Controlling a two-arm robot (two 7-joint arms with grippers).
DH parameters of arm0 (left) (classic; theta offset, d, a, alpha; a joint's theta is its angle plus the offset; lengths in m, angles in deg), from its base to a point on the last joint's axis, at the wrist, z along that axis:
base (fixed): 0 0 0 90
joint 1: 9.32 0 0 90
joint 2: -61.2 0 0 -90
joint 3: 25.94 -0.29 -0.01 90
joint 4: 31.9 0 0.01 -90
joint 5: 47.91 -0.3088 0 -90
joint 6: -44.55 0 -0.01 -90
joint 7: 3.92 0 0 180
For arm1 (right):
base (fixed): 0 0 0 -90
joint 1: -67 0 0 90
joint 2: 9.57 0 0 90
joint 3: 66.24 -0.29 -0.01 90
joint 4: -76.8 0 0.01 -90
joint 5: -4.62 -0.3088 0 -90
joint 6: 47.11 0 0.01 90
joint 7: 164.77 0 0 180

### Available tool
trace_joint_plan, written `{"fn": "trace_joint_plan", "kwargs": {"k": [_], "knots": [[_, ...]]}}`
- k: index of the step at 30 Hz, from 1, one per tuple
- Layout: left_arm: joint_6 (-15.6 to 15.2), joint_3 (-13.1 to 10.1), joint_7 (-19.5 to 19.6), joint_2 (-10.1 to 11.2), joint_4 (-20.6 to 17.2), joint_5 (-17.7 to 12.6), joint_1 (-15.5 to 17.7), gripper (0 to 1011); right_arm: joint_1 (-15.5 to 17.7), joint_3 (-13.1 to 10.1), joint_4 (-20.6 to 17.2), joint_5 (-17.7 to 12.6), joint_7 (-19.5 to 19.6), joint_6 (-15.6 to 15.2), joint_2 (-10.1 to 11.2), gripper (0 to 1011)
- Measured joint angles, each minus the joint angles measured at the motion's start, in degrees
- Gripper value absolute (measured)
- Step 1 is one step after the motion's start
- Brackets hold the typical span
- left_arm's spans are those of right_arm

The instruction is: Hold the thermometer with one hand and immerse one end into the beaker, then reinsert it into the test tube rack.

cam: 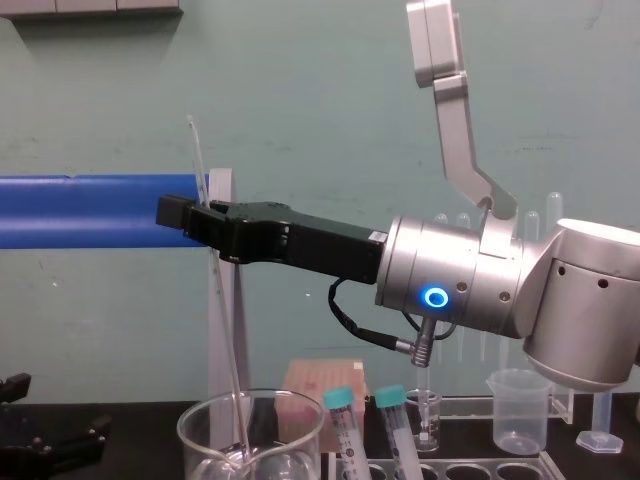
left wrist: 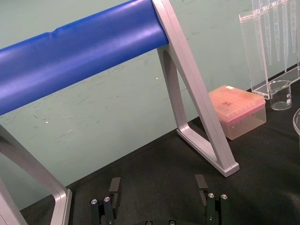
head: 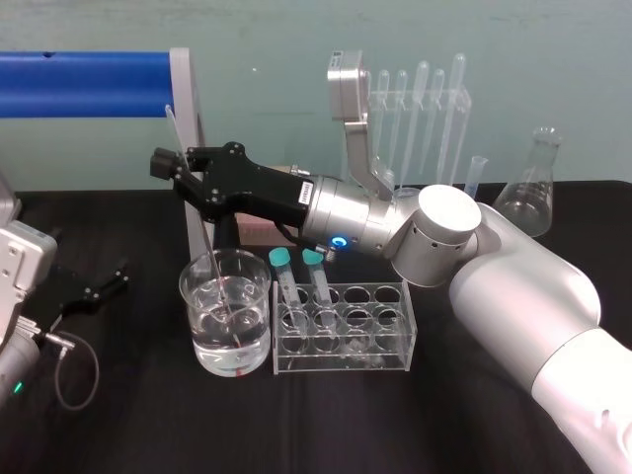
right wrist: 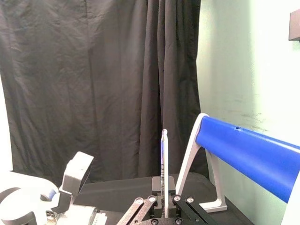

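Your thermometer (right wrist: 163, 173), a thin clear glass rod, stands nearly upright with its lower end in the water of the wide glass beaker (head: 194, 334). The dipping looks done, and the return to the clear plastic rack (head: 341, 362) beside it remains. The right tool (head: 170, 166) is clamped on it. The left tool (head: 96, 286) rests spread apart on the black table (head: 296, 425).

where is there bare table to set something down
Free: black tabletop in front of the wide clear glass beaker and clear test tube rack; also between beaker and parked left tool. Crowded: behind the rack and beaker, under the right tool holding the thin glass thermometer.
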State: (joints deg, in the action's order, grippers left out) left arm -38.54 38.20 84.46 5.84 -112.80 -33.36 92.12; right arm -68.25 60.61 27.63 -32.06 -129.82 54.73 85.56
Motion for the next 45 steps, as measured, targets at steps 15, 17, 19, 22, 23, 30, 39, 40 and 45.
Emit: {"fn": "trace_joint_plan", "kwargs": {"k": [15, 17, 19, 22, 23, 30, 39, 40, 45], "knots": [[0.0, 0.0, 0.0, 0.0, 0.0, 0.0, 0.0, 1008, 0.5, -0.4, -1.1, 0.5, 0.3, -0.3, 0.2, 56], [0.0, 0.0, 0.0, 0.0, 0.0, 0.0, 0.0, 1008, 0.5, -0.4, -1.2, 0.5, 0.3, -0.4, 0.3, 56], [0.0, 0.0, 0.0, 0.0, 0.0, 0.0, 0.0, 1008, 0.5, -0.4, -1.2, 0.5, 0.3, -0.4, 0.3, 55], [0.0, 0.0, 0.0, 0.0, 0.0, 0.0, 0.0, 1008, 0.7, -0.5, -1.6, 0.5, 0.5, -0.5, 0.3, 56], [0.0, 0.0, 0.0, 0.0, 0.0, 0.0, 0.0, 1008, 0.7, -0.5, -1.6, 0.5, 0.5, -0.5, 0.4, 56], [0.0, 0.0, 0.0, 0.0, 0.0, 0.0, 0.0, 1008, 0.9, -0.4, -2.1, 0.5, 0.5, -0.7, 0.5, 56], [0.0, 0.0, 0.0, 0.0, 0.0, 0.0, 0.0, 1008, 1.3, -0.2, -2.7, 0.5, 0.7, -0.9, 0.8, 56], [0.0, 0.0, 0.0, 0.0, 0.0, 0.0, 0.0, 1008, 1.3, -0.2, -2.8, 0.5, 0.7, -0.9, 0.8, 56], [0.0, 0.0, 0.0, 0.0, 0.0, 0.0, 0.0, 1008, 1.4, -0.1, -3.0, 0.5, 0.8, -0.9, 0.9, 56]]}}
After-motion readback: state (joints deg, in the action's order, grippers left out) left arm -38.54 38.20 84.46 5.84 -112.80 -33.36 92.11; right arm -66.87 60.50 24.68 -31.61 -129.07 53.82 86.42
